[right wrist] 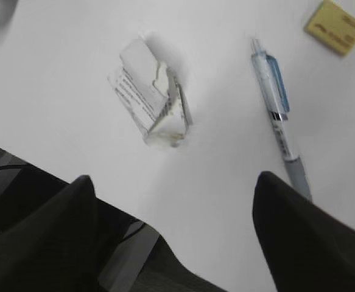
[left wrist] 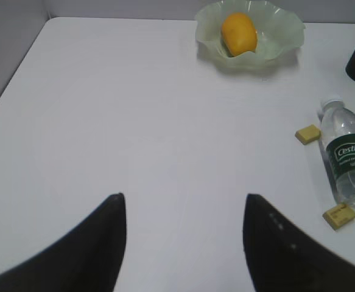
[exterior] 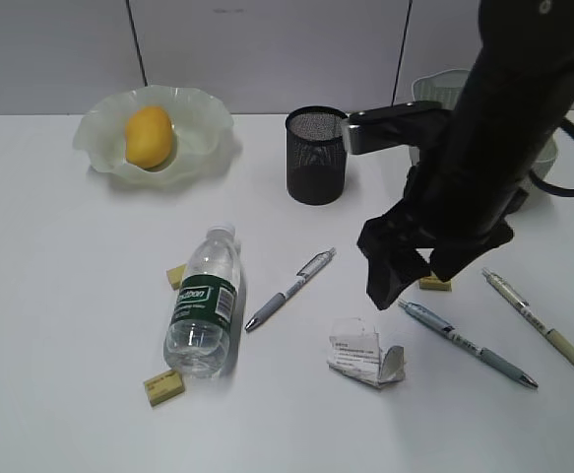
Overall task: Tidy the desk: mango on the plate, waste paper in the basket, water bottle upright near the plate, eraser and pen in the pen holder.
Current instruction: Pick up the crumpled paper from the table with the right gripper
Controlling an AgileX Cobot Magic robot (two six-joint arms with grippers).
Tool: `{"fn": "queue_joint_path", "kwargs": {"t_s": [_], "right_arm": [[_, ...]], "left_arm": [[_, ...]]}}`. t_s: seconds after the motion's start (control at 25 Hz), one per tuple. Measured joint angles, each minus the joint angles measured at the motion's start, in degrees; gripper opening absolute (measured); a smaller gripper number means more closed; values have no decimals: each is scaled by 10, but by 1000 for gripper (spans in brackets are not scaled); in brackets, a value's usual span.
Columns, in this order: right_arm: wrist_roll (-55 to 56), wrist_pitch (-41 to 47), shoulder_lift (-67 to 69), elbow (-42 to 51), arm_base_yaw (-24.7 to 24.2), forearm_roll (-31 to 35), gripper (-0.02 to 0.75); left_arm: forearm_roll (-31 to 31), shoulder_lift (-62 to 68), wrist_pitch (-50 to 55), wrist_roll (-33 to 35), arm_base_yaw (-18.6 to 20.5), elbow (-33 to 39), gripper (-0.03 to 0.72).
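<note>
Two grippers, both with jaws apart and nothing in them: my left gripper [left wrist: 183, 243] hangs over bare desk [left wrist: 134, 121] toward the left edge, my right gripper [right wrist: 171, 237] hovers above the waste paper [right wrist: 153, 103] near the front edge. The mango [exterior: 149, 136] sits in the plate [exterior: 99, 128] at the back left. The water bottle [exterior: 206, 301] lies on its side mid-desk, the pen holder [exterior: 316, 156] stands near the back edge, and I can see three pens and three erasers lying loose.

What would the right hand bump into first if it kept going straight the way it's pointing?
Probably the bare desk between the waste paper and the blue pen. The right hand points down with its jaws open over that gap; depth is hard to judge, so it might graze the paper.
</note>
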Motion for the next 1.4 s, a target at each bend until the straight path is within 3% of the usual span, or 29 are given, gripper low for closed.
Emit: {"fn": "queue_joint_path", "kwargs": {"t_s": [0.36,0.68,0.96,1.4], "right_arm": [[-67,-15,113,-41,15,20,601],[-88,-57,168,-44,57,21,594],[-89,-63,191,-47,58,-7,594],[-89,-74,221,-47,58,19,594]], "left_arm": [[0,0,0,0,0,0,435],[0,0,0,0,0,0,431],[-2,0,0,0,0,0,426],[-1,0,0,0,0,0,424]]}}
